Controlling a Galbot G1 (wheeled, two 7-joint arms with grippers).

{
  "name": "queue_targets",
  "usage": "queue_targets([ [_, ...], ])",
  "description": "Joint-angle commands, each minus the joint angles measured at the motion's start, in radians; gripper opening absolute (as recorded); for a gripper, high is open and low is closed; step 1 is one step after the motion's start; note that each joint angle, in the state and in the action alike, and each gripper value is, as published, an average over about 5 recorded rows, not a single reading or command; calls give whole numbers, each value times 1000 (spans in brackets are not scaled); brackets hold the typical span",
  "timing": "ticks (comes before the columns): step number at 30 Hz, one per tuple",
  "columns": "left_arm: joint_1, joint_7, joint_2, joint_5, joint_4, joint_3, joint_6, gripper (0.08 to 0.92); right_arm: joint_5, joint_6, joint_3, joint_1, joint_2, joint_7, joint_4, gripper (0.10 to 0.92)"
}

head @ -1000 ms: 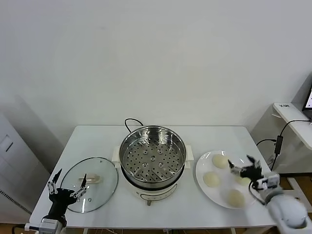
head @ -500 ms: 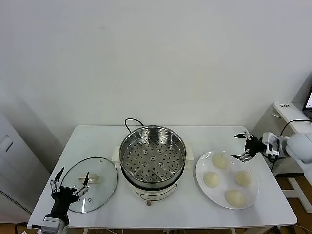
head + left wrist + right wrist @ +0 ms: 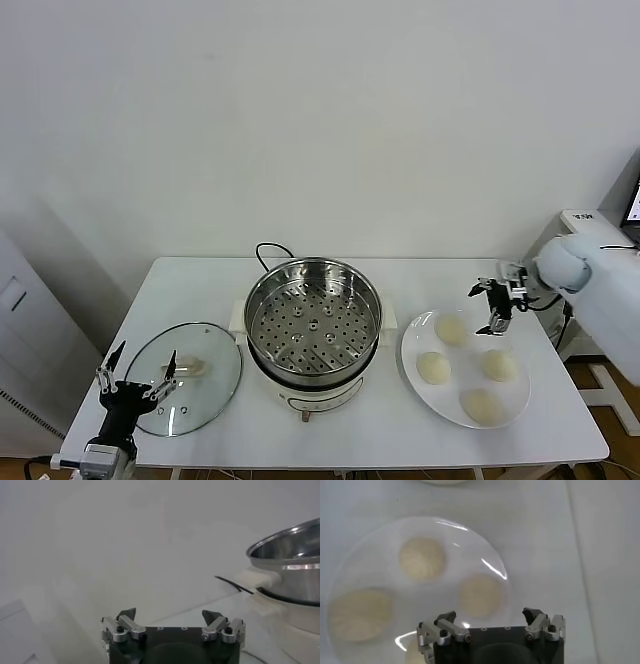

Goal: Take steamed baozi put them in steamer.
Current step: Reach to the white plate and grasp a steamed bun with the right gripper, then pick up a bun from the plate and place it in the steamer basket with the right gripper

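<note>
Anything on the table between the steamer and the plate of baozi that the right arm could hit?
No. In the head view, only a narrow bare strip of table separates the steamer from the plate. The right gripper hovers open above the plate's far edge.

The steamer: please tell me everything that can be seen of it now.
The steamer is a round pot of shiny steel, standing upright at the middle of the white table. It is open: its perforated tray lies bare inside, with no bun on it. The pot sits on a white base, and a black cord loops out behind it. The glass lid lies flat at the robot's left of it, the plate at its right. No gripper touches it.
</note>
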Motion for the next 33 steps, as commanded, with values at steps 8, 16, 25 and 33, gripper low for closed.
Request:
queue_targets([
  [8, 4, -19, -1, -4, -10, 1, 6, 823, -97, 30, -52, 4, 142, 17, -160, 804],
  [16, 11, -24, -2, -3, -17, -3, 6, 823, -137, 38, -9, -27, 162, 31, -176, 759],
  [25, 13, -23, 0, -4, -27, -8, 5, 823, -156, 36, -29, 0, 143, 34, -156, 541],
  [33, 17, -20, 11, -11, -31, -24, 9, 823, 38, 17, -262, 233, 51, 29, 3, 455],
])
